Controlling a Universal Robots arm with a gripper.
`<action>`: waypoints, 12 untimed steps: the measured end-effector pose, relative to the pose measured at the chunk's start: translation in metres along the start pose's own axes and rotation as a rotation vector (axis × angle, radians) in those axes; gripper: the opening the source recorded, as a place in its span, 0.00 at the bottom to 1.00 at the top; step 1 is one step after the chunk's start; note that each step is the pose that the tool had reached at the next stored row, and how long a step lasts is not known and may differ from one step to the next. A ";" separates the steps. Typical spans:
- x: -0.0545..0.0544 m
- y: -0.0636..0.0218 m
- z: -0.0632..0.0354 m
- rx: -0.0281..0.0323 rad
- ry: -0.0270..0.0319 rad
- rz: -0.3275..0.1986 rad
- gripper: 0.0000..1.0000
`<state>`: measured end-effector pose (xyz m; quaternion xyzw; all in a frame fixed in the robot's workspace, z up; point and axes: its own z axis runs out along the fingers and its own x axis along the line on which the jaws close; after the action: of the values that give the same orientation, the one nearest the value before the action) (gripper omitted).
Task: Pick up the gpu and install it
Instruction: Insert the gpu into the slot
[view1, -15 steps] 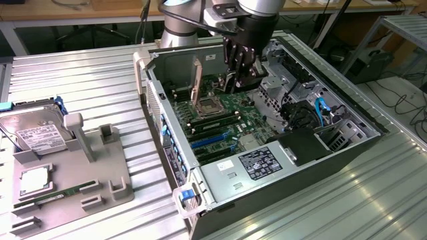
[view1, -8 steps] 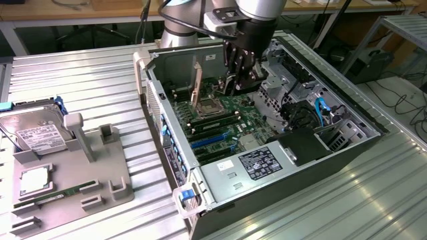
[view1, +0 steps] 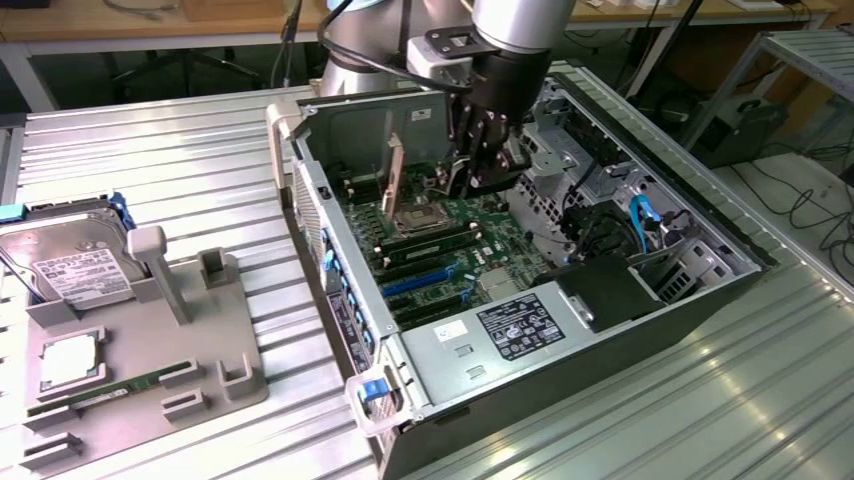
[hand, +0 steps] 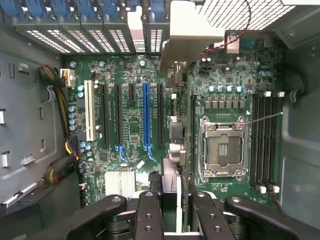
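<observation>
Inside the open black computer case (view1: 694, 300), the green circuit-card gpu (hand: 176, 125) is held edge-on, clamped between the black gripper (hand: 172, 210) jaws, above the green motherboard (hand: 125, 125).

A single silver and black robot arm (view1: 514, 30) reaches straight down from above into the open computer case; its black gripper (view1: 483, 170) points downward, low over the motherboard; in the wrist view two black fingers (hand: 148, 215) stand close together, closed on the edge of the gpu (hand: 177, 125), which hangs upright between them, silver bracket away from the wrist.
</observation>
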<state>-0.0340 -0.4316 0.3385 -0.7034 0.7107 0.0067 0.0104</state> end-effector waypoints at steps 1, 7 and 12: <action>0.001 0.0000 0.0016 0.0000 0.0000 0.000 0.28; 0.000 0.0006 0.0105 0.0049 0.0195 -0.004 0.28; -0.001 0.0070 0.0174 0.0105 0.0194 -0.008 0.28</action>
<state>-0.0410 -0.4305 0.3210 -0.7061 0.7081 -0.0039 0.0072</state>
